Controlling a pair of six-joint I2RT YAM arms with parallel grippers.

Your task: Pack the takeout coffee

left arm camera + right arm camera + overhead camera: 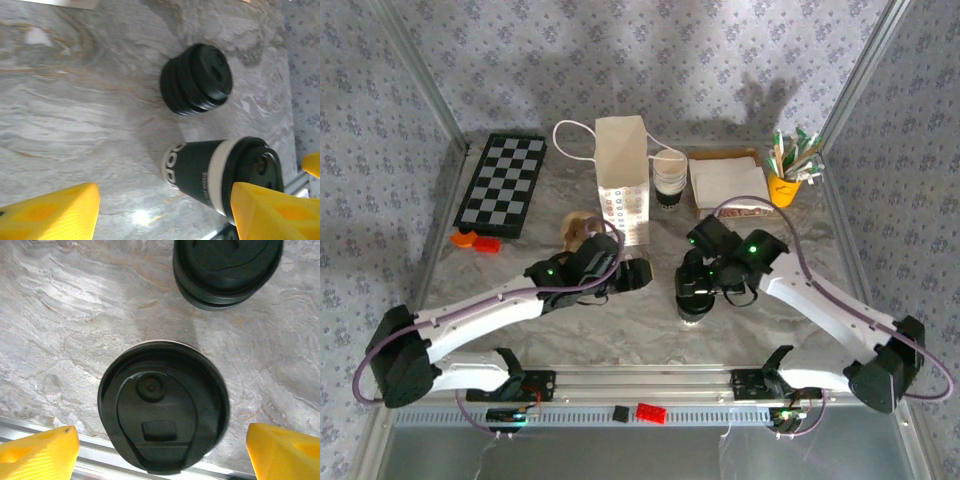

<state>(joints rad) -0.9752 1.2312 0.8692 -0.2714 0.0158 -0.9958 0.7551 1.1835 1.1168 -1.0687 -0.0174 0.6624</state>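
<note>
Fingers spread, the right gripper (160, 435) is hovering over the round, black-lidded takeout coffee (163, 407); the left gripper (165, 200) is gaping beside its dark paper wall.

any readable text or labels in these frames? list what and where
"OOP": large white letters low on the takeout coffee cup wall, left wrist view; the word wraps out of sight and the first letter is uncertain.
Small white print line on the same cup: too small to read.
Printed pattern on the white paper bag front, top view: too small to read.
Moulded marks on the cup's black lid: no legible letters.
</note>
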